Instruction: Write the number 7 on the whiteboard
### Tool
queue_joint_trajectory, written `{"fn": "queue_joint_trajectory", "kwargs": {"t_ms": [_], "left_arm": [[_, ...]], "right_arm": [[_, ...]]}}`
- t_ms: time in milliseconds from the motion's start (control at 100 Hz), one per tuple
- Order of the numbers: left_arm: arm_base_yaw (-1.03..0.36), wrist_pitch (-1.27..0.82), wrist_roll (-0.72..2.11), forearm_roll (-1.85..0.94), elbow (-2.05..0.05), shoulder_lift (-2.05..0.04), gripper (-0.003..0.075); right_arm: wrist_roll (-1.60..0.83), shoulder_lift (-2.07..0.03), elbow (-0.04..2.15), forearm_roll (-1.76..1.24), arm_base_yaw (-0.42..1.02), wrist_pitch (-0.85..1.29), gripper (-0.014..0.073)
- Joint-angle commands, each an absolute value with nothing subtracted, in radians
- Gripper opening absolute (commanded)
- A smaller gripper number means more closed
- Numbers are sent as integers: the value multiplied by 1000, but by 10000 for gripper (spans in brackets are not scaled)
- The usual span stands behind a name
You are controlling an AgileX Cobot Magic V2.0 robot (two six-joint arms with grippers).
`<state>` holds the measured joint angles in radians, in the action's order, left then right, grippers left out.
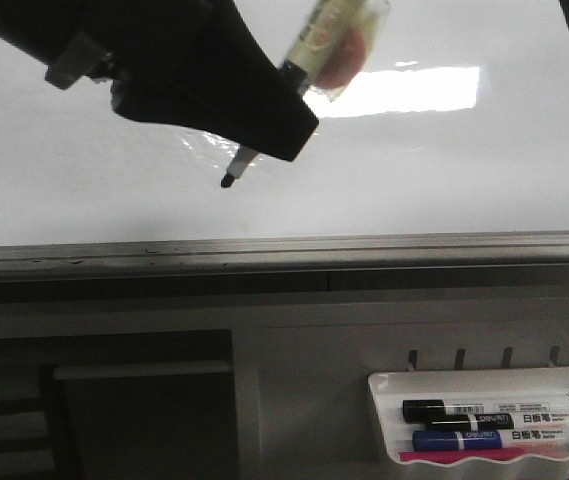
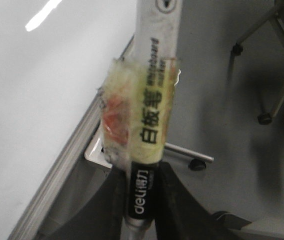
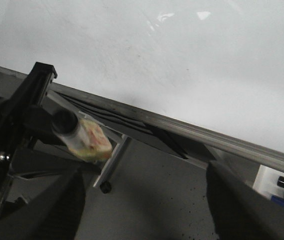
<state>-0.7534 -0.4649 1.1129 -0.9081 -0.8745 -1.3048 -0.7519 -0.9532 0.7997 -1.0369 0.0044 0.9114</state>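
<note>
Across the upper half of the front view spreads the whiteboard, large, glossy and white, with a bright glare patch at upper right and a rippled spot near the middle. Bordered along its lower edge by a grey metal strip. No digit readable anywhere on the white surface in any of the three views.

Just off the board near the rippled spot hangs a whiteboard marker, tilted, dark tip lowest and pointing down-left; cannot tell whether the tip touches the board. Wrapped round the barrel with yellowish tape and a reddish wad, plain in the left wrist view, where printed lettering runs along the barrel.

Clamped on that marker: the left gripper, black fingers pressed against either side of the barrel's dark lower end. Seen again from the right wrist view as a black frame with the taped marker end poking out.

Right gripper spread wide, two dark blurred fingers well apart with nothing between them, held near the board's lower edge.

Below the board, at lower right in the front view, a small white tray hung on hooks, holding black-capped and blue-capped markers lying sideways above a pink object.
</note>
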Motion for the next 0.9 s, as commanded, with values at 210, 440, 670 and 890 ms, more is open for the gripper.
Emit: {"fn": "queue_joint_trajectory", "kwargs": {"t_ms": [210,440,670,890], "left_arm": [[-800,-449,1031,-794,-905,-1277,-20],[-800,-449,1031,-755,-905,-1277,-20],[-800,-450,1031,-723,-905,-1277,-20],[-800,-428,1031,-714,-905,-1277,-20]], "right_arm": [[-814,-1096,975,-1104,7,1118,449],[-820,-1187,1046,-1080,111,1149,449],[-820,-1263,1091,-1020,204,1153,446],[-828,-1299,1091,-1020,226,1153,241]]}}
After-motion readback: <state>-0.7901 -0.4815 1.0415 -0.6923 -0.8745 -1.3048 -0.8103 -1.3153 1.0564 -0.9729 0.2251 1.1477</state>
